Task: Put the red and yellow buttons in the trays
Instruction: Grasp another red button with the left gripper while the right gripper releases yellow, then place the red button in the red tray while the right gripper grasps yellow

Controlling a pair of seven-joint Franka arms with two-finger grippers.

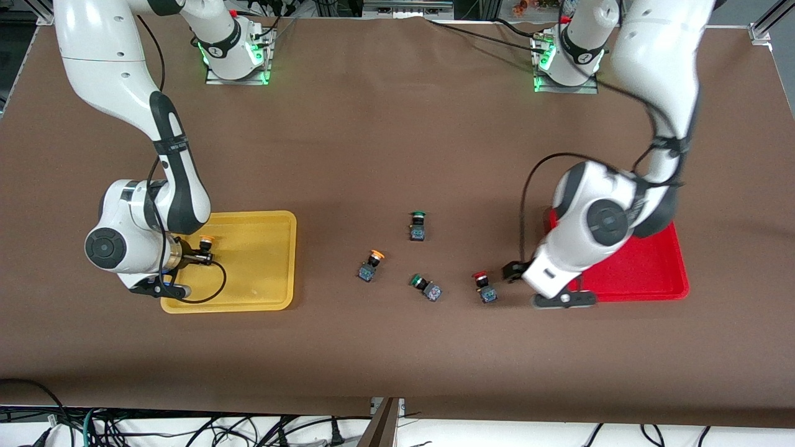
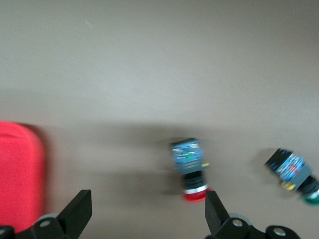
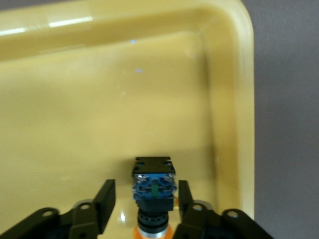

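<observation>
Now, left gripper: fingers spread wide, empty, above table beside red button.
Right gripper: fingers loosely flanking orange button, over yellow tray.

Evenly and brightly lit from overhead in the front view, with only soft, short shadows under the arms and beside the small buttons on the brown table, and green indicator glow at both arm bases. Slightly softened by motion in the left wrist view, where the red-capped button, the green-capped button and the red tray all keep readable edges. Sharper in the right wrist view, with white streaks of glare along the rim of the yellow tray, a few pinpoint reflections on its floor, and the foreground slightly out of focus.
</observation>
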